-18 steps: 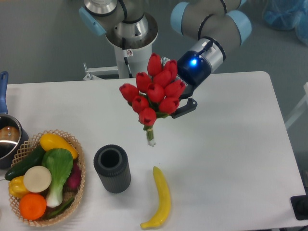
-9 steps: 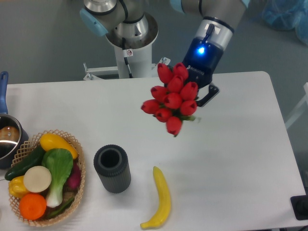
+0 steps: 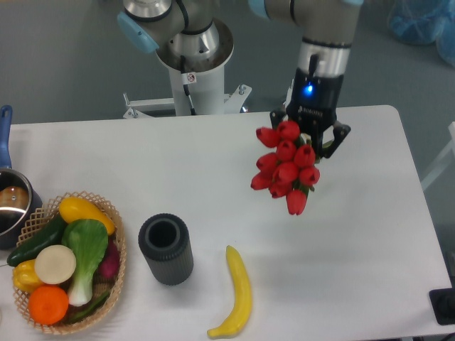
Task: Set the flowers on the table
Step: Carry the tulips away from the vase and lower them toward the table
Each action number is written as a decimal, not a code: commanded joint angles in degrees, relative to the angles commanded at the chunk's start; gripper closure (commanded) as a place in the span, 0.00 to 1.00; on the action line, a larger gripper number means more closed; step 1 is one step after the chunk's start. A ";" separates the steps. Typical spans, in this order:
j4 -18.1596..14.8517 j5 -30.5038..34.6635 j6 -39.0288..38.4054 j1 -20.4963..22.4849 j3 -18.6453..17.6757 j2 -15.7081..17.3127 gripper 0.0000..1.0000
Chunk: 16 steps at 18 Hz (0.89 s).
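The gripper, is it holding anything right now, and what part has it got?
The gripper holds the flowers, above the table. The tulip heads hide the stems, so the exact place of the hold cannot be told.

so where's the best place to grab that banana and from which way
Take the banana around its thick middle, coming straight down from above. It lies flat on the table, running near to far with a slight curve, so set the jaws left and right across its narrow width. The dark cup stands apart to its left.

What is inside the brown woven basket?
The brown woven basket holds an orange, a yellow pepper, leafy greens and a cucumber; whatever lies beneath them is covered.
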 joint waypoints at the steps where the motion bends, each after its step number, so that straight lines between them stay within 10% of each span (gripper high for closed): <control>1: 0.09 3.77 0.00 -0.88 0.26 -1.14 0.60; 6: 1.23 21.98 -2.01 -4.93 0.36 -4.84 0.60; 16: 1.75 22.53 -16.60 -5.19 -0.26 -10.90 0.60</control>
